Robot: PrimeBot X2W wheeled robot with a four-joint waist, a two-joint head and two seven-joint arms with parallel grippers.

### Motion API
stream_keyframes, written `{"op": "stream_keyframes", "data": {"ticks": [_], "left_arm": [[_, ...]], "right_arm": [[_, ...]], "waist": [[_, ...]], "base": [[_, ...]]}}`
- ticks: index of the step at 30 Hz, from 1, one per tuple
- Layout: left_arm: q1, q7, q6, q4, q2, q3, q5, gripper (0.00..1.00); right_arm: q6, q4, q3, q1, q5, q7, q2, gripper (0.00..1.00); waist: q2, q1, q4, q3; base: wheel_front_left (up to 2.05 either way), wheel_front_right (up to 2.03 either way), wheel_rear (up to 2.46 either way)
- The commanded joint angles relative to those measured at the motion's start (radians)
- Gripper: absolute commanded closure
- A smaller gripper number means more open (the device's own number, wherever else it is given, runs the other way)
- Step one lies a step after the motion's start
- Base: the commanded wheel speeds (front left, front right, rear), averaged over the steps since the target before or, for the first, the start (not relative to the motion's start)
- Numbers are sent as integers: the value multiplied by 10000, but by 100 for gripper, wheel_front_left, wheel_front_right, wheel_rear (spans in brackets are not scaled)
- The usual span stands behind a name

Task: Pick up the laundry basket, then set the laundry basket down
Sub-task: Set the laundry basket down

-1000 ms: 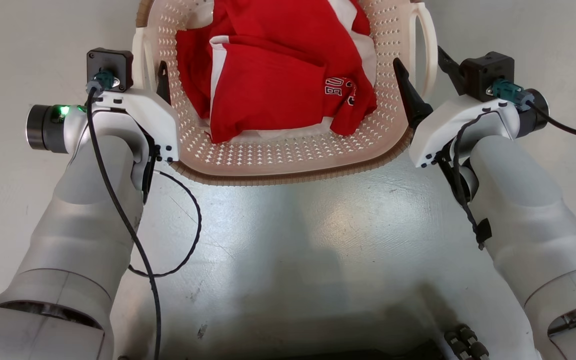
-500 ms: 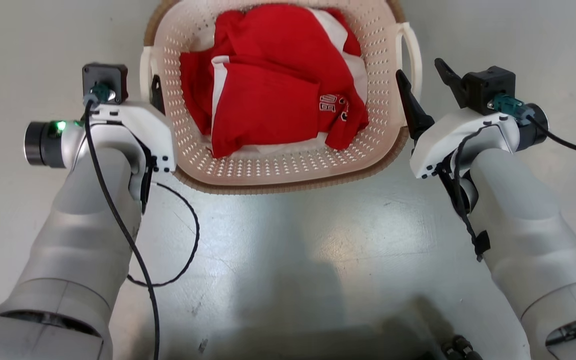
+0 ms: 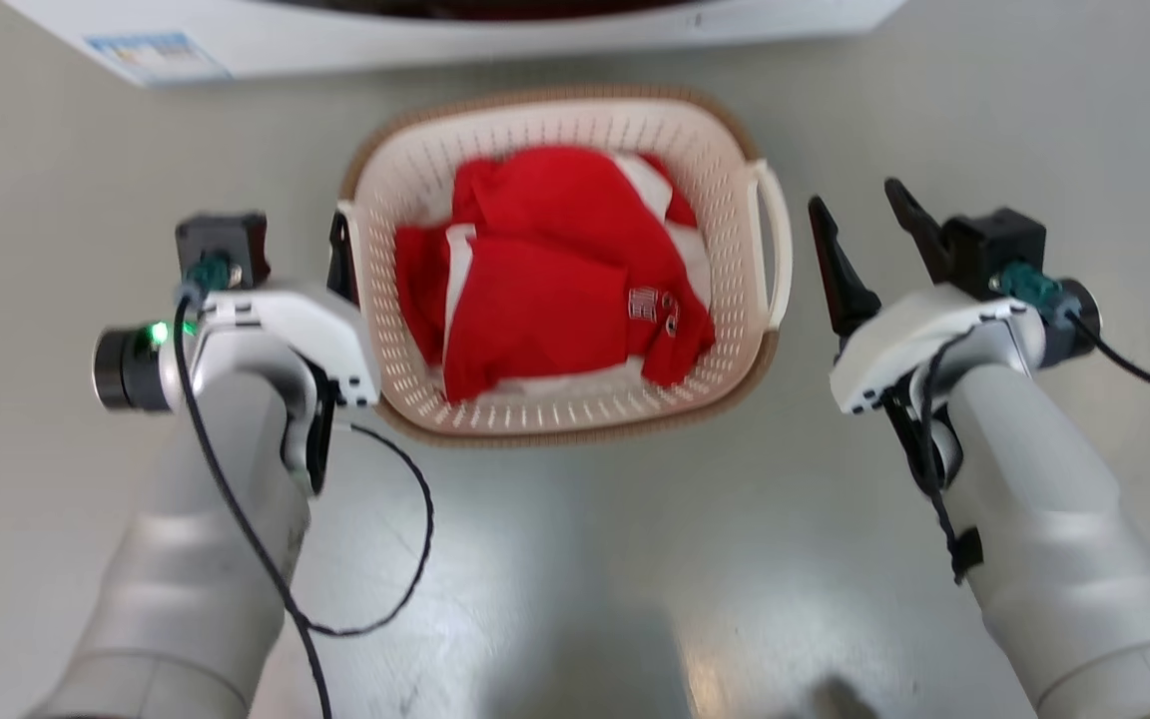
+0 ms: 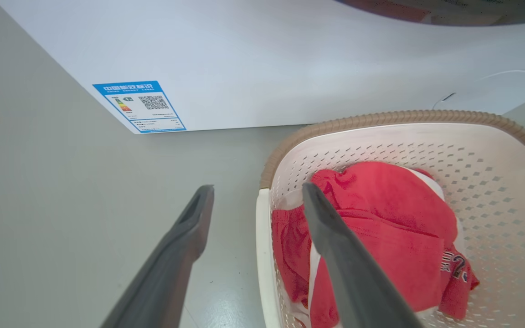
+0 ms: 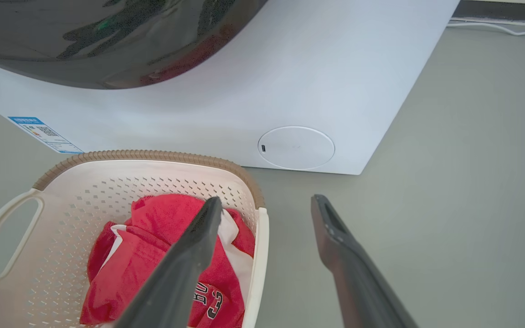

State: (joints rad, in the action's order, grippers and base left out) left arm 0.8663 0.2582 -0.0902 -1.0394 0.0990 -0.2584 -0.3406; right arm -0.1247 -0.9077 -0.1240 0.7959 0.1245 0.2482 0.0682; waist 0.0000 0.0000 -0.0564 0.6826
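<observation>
Nearest you, the left gripper (image 4: 258,189) has its fingers spread wide and empty. In its wrist view the white left handle (image 4: 262,255) lines up with the gap between them, one finger over the floor (image 4: 84,205) and the other over the basket's inside, though you cannot tell whether either touches. The right gripper (image 3: 856,197) is likewise wide and empty, and in the head view both its fingers stand just outside the right handle (image 3: 773,245), apart from it. Between the two arms the laundry basket (image 3: 535,414) sits upright on the floor, a red garment (image 3: 555,310) heaped inside and the washing machine (image 3: 435,35) near its far rim. Expect it to be light: thin perforated plastic with soft cloth in it, stiff enough to keep its shape yet likely to flex or tip if you lift one side alone. Take it by both loop handles together; the smooth plastic may slip in a shallow pinch.
</observation>
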Motion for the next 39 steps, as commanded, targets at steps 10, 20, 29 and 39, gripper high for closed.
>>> {"op": "stream_keyframes", "data": {"ticks": [10,20,29,39], "left_arm": [[-2728,35,570,2465,213,1308,77,0],[-5611,36,1200,4997,121,2583,544,0],[-7347,36,1519,6469,-172,3314,741,0],[-9155,36,1650,7518,-362,4003,836,0]], "right_arm": [[-60,1787,791,-1981,-753,135,84,0],[-60,3654,821,-4046,-522,136,483,0],[-60,4844,1045,-5867,-100,136,722,0],[-60,5686,1399,-7472,-109,136,750,0]], "waist": [[0,0,-31,-3102],[0,0,-225,-4900],[0,0,-129,-5880],[0,0,-95,-6691]], "base": [[0,0,0],[0,0,0],[0,0,0],[0,0,0]]}}
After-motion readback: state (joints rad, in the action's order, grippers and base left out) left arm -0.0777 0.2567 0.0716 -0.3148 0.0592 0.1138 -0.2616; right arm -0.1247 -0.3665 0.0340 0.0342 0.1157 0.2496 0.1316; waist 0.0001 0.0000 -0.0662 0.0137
